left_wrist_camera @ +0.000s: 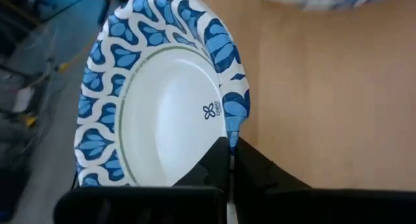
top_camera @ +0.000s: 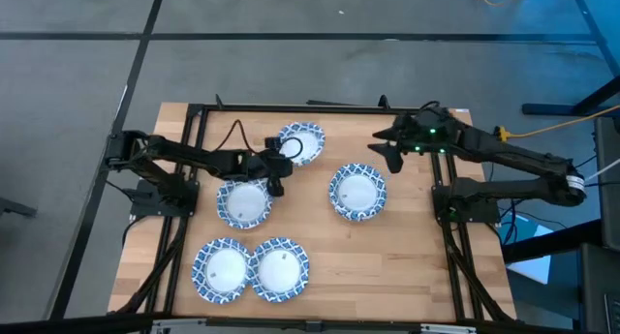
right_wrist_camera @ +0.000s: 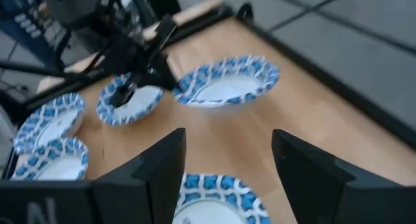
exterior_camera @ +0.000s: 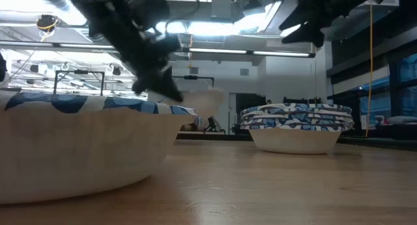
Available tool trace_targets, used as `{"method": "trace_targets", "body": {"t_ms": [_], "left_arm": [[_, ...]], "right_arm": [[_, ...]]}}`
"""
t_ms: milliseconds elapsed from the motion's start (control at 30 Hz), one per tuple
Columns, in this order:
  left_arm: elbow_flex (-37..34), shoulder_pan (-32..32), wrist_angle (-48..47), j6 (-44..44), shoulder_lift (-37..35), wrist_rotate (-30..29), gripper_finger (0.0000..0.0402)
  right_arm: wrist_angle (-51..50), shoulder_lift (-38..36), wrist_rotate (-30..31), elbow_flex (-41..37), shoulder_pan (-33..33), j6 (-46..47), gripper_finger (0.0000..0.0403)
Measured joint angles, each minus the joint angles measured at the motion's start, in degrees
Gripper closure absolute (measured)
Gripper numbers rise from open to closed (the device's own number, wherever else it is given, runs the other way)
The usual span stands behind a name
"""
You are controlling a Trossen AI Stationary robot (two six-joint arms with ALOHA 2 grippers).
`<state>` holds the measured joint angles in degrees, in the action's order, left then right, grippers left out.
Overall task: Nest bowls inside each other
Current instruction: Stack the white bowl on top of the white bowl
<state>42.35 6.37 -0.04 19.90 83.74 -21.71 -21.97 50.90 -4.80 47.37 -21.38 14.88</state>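
One bowl is held tilted above the table's far middle, its white inside and blue patterned rim showing clearly in the left wrist view. The left gripper is clamped on this bowl's rim, the two dark fingers pinching the edge between them. Just beside and below the gripper, another bowl sits flat on the wooden table. Two more bowls lie side by side near the front edge, one to the left and one to the right, their rims touching or nearly so. Toward the right of the table stands a stack of nested bowls; the low view shows several patterned rims layered one in another. The right gripper hovers above the table near the far right, beside that stack, with its fingers spread apart and holding nothing.
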Motion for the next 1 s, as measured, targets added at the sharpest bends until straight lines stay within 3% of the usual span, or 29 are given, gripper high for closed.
{"method": "trace_targets", "body": {"t_ms": [200, 400, 667, 1000], "left_arm": [[7.15, -0.52, -5.16, 0.42, -0.32, 5.49, 0.04], [12.62, -2.85, -7.44, 4.54, 0.09, 7.27, 0.0401], [18.72, -5.96, -6.63, 6.25, 2.04, 12.28, 0.0401], [25.99, -10.18, -5.11, 7.98, 12.75, 13.87, 0.0401]], "right_arm": [[-1.19, -8.02, 2.69, 0.0, -0.49, -1.37, 0.0175], [-3.19, -13.68, 6.6, 0.0, -0.47, -0.93, 0.0175], [-5.25, -14.66, 12.58, 0.0, -0.45, -1.73, 0.0175], [-5.41, -14.3, 12.85, 0.0, -0.45, 1.35, 0.0175]]}}
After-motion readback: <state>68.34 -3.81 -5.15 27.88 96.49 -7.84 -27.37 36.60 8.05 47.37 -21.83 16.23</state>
